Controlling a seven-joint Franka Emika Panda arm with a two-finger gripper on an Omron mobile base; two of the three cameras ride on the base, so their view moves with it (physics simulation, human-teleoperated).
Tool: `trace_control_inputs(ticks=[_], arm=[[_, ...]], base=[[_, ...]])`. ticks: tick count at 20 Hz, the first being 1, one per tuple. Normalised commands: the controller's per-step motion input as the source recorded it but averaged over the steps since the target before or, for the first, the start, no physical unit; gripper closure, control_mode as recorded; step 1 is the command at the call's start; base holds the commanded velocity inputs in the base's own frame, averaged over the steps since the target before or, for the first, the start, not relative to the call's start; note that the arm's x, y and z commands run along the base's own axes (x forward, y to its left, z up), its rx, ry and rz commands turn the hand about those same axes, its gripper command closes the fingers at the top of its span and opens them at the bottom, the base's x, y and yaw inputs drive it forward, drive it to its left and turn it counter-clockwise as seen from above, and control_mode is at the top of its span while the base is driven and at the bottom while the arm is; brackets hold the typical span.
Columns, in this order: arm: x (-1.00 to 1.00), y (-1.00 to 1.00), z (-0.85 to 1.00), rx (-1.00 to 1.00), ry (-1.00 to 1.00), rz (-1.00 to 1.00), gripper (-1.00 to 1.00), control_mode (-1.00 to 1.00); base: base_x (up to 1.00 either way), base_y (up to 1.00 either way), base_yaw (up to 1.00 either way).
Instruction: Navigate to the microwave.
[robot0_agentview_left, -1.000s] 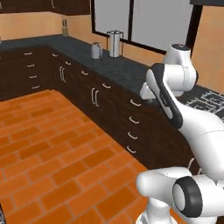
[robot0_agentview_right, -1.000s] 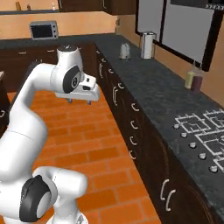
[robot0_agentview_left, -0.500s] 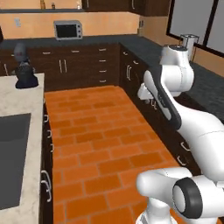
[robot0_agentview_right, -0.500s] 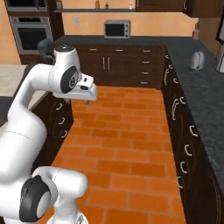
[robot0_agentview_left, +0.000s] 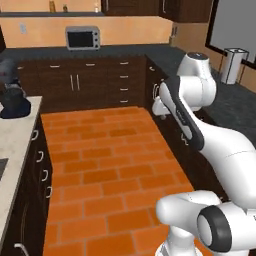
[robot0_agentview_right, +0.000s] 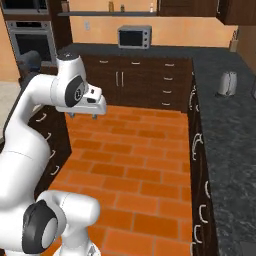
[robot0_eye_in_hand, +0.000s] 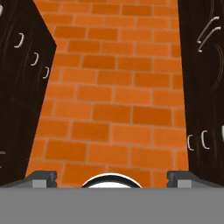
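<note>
Best done by swinging toward the microwave (robot0_agentview_right: 22, 4), seemingly the cropped unit at upper left of the right base view, above the wall oven (robot0_agentview_right: 31, 44) (not the toaster oven (robot0_agentview_right: 135, 37) at top centre). Gripper (robot0_agentview_right: 84, 115) spread, holding nothing. Open brick floor (robot0_agentview_right: 145, 165) mid-frame; steer clear of the cabinets (robot0_agentview_right: 198, 150) edging both sides.

Orange brick-patterned floor (robot0_agentview_left: 105, 165) between dark brown cabinets (robot0_agentview_right: 135, 82). Speckled black counter (robot0_agentview_right: 227, 125); small silver oven (robot0_agentview_left: 82, 38) against a tan wall (robot0_agentview_left: 45, 32).
</note>
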Motion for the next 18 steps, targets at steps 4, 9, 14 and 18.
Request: trace_control_inputs(ticks=[4, 9, 14, 18], arm=[[0.0, 0.0, 0.0, 0.0, 0.0, 0.0, -1.0, 1.0], [0.0, 0.0, 0.0, 0.0, 0.0, 0.0, -1.0, 1.0], [0.0, 0.0, 0.0, 0.0, 0.0, 0.0, -1.0, 1.0], [0.0, 0.0, 0.0, 0.0, 0.0, 0.0, -1.0, 1.0]], base=[[1.0, -0.16, 0.13], [1.0, 0.0, 0.13], [1.0, 0.0, 0.13], [1.0, 0.0, 0.11]])
